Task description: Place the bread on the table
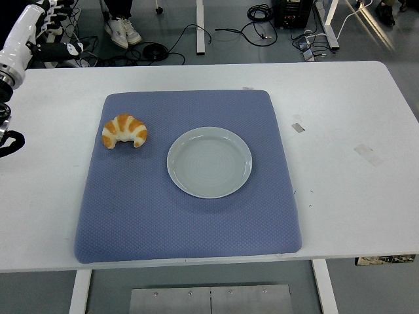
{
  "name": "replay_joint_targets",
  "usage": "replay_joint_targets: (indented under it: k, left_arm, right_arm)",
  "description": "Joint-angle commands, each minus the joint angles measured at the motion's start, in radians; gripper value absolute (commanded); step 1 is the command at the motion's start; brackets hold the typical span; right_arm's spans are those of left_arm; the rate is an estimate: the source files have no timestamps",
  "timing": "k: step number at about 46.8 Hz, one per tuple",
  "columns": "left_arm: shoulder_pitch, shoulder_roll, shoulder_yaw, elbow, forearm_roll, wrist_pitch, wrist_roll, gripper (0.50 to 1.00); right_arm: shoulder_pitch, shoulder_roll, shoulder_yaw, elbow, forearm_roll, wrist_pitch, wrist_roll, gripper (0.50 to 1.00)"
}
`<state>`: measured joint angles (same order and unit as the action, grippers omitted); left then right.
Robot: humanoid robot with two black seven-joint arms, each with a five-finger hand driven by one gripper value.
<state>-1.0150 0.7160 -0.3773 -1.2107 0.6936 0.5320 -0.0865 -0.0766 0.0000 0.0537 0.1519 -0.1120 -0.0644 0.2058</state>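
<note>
The bread (124, 131) lies alone on the left side of the blue mat (190, 216), just left of the empty plate (209, 162), while the left hand (40, 34) hangs at the far left corner, fingers loose, holding nothing, well apart from it.

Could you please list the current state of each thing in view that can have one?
Bread: lying free on the blue mat, left of the plate, not touching it.
Plate: upright, nothing on it.
Blue mat: spread flat on the table.
Left hand: raised at the top left corner, holding nothing.
</note>
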Motion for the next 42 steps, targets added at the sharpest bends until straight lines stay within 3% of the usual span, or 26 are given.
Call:
replay_joint_targets:
  k: [1,16,23,42]
  left_arm:
    - [0.015,-0.003,-0.02,0.017,-0.008,-0.001,-0.007,0.816]
    - [0.111,-0.006,-0.206,0.017,-0.042,-0.021,-0.025,0.818]
    - [0.122,-0.001,-0.216,0.017,-0.176,-0.073,-0.027,0.822]
    - [0.128,-0.006,-0.236,0.017,-0.192,-0.075,-0.059,0.83]
  right_arm:
    - [0.0,0.0,0.0,0.0,0.0,0.0,0.0,1.0]
    - [0.0,0.0,0.0,0.0,0.0,0.0,0.0,1.0]
    - [0.0,0.0,0.0,0.0,0.0,0.0,0.0,1.0]
    - [0.003,0.0,0.003,0.006,0.0,0.001,0.0,1.0]
